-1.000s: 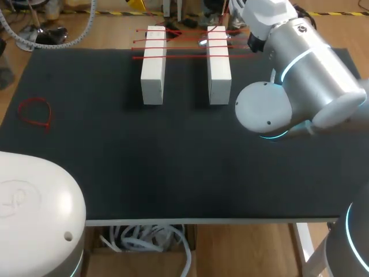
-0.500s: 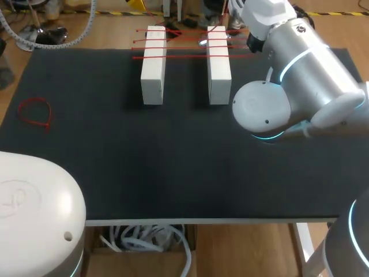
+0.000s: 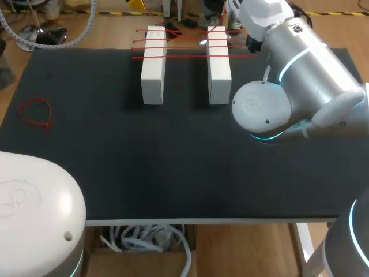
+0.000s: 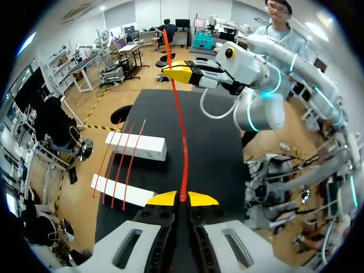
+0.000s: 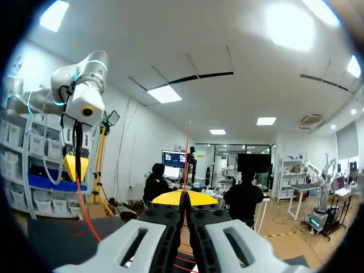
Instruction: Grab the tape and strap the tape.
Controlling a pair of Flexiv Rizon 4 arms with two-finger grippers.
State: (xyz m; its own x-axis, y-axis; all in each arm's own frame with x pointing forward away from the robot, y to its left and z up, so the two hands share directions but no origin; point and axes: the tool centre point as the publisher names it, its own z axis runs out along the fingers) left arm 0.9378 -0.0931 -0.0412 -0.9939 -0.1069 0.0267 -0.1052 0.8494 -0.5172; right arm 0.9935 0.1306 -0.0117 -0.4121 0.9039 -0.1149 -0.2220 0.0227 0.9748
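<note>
- Black table [image 3: 115,173] fills the head view; two white blocks [image 3: 153,63] stand side by side at its far edge, with several spare tapes [image 3: 184,49] laid across both of them.
- One looped tape [image 3: 36,112] lies flat near the table's left edge, well apart from the blocks; it looks like a tie that is already closed.
- For the tape in hand, the grab seems done: the red tape [image 4: 181,131] is off the blocks and stretched in the air between the two arms.
- The strapping is judged not yet done; the strip runs as one open, gently curved line, with no loop in it and neither end fed through the other.
- Left gripper [image 4: 182,198]: its yellow tips are pressed together with no gap showing; the near end of the red tape is pinched between them.
- Right gripper [image 5: 185,197]: the tips are likewise closed tight on the tape, and a short length rises past them; from the left wrist it is seen clamping the strip near its far end.
- Left gripper and right gripper face each other above the table; what remains, by this reading, is bringing the two ends together and threading one into the other.
</note>
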